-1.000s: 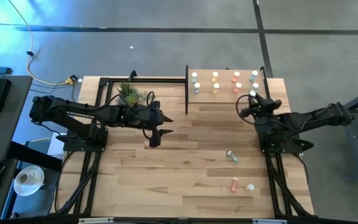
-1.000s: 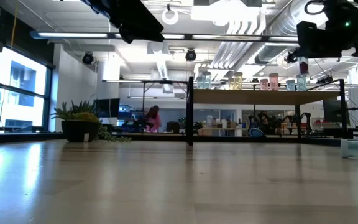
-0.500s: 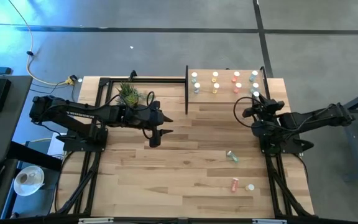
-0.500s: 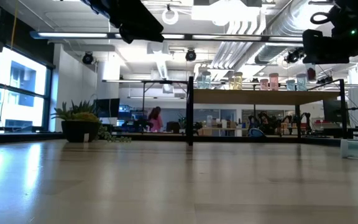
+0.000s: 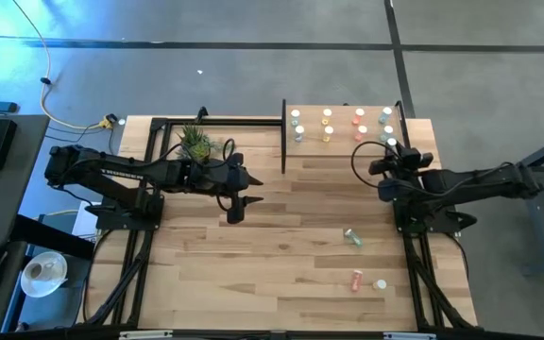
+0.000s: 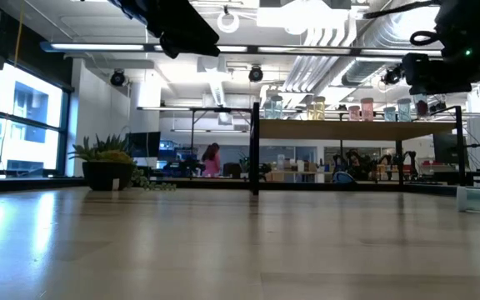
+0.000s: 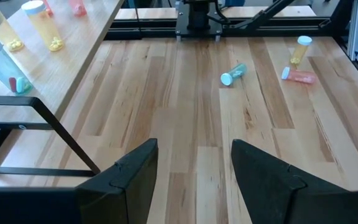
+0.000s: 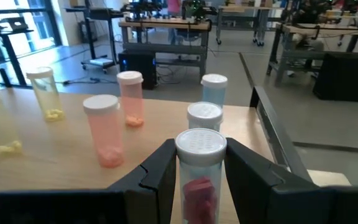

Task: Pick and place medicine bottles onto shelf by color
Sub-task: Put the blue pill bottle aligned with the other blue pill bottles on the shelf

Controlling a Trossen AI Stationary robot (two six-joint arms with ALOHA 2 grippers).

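One medicine bottle [image 8: 201, 180] with a red piece inside is clamped between the fingers of the right gripper [image 8: 199, 171], held upright at the near edge of the shelf [image 8: 61, 163], in line with two teal bottles [image 8: 205, 116]. The left gripper [image 7: 194, 165] is seen parted and empty above the tabletop [image 7: 191, 112], well apart from the shelf.

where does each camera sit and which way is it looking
High: above the table, looking straight down; both arms show, shelf at the far edge.
Low: at tabletop height, looking level toward the shelf; arms enter from above.
Left wrist: on the left arm, looking past the open left hand across the table.
Right wrist: behind the right hand gripping a bottle at the shelf.
Shared: the shelf in every view.
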